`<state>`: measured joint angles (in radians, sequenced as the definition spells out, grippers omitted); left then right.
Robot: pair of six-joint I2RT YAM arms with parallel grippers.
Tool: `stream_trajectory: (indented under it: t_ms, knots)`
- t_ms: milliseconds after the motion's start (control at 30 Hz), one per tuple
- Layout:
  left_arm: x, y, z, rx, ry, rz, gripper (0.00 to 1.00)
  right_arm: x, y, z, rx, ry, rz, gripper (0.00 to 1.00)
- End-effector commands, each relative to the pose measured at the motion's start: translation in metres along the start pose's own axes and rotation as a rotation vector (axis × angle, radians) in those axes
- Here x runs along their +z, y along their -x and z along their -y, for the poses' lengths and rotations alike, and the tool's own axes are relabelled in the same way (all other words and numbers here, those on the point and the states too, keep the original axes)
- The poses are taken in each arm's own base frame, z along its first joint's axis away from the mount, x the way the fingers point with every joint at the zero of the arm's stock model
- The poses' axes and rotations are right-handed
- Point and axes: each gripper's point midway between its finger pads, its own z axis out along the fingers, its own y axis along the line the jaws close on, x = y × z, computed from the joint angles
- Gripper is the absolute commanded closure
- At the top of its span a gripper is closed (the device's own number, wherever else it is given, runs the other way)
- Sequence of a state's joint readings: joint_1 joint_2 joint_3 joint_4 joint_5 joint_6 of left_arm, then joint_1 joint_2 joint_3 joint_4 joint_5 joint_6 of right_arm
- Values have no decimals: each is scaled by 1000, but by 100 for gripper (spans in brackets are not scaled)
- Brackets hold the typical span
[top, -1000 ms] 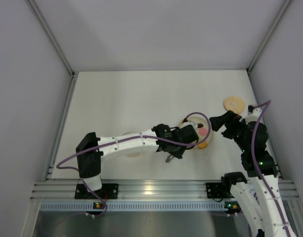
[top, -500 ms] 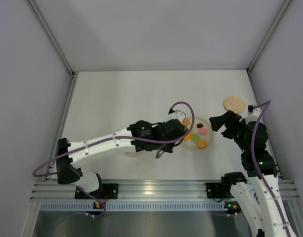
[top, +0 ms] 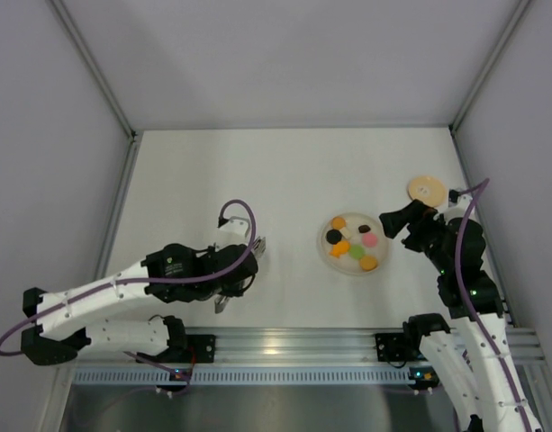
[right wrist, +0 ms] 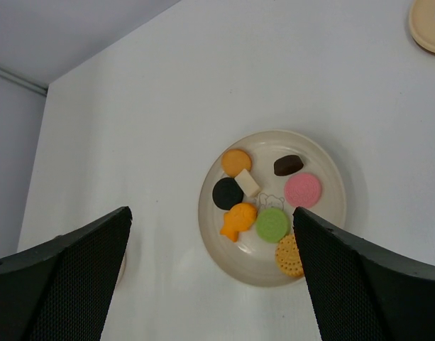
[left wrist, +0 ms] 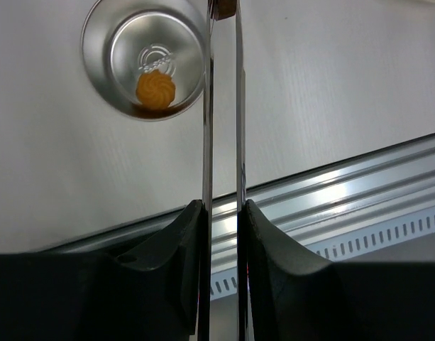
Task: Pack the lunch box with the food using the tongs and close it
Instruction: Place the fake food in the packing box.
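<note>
Jaws of left gripper (left wrist: 222, 206) pinch slim silvery metal tongs (left wrist: 206, 128), tips nipping small brown food piece (left wrist: 221, 6) just beside small round steel pot (left wrist: 145, 60), near left on desk (top: 285, 171). Releasing here likely misses the pot. Right gripper (top: 394, 223) jaws spread by pale round plate (right wrist: 331, 177); round tan wooden lid (top: 426, 189) far right.

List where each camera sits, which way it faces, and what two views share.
Top external: above and behind the bases, facing down on the white table; both arms show.
Left wrist: on the left arm, facing along the left fingers, shut on slim silvery metal tongs, towards a small round shiny steel pot.
Right wrist: on the right arm, facing down between the open right fingers at a pale round plate of food pieces.
Shared: top external and right wrist show that plate and a round tan wooden lid.
</note>
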<state>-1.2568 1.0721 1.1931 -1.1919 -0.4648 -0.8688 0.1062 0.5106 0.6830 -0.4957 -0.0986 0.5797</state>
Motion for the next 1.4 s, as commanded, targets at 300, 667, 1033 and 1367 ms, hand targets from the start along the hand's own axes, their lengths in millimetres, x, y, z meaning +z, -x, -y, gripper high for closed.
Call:
stream_trajectory:
  t_ms: [300, 667, 1033, 1367]
  knots:
    - [-4, -32, -53, -121, 133, -11, 72, 3, 10, -5, 5, 24, 37, 6]
    - [-3, -36, -56, -130, 143, -18, 54, 4, 7, -3, 8, 22, 33, 6]
    - [-14, 1, -31, -83, 108, 36, 50, 5, 8, -4, 7, 25, 35, 6]
    - [18, 62, 72, 126, -19, 66, 48, 0, 10, -3, 1, 19, 46, 6]
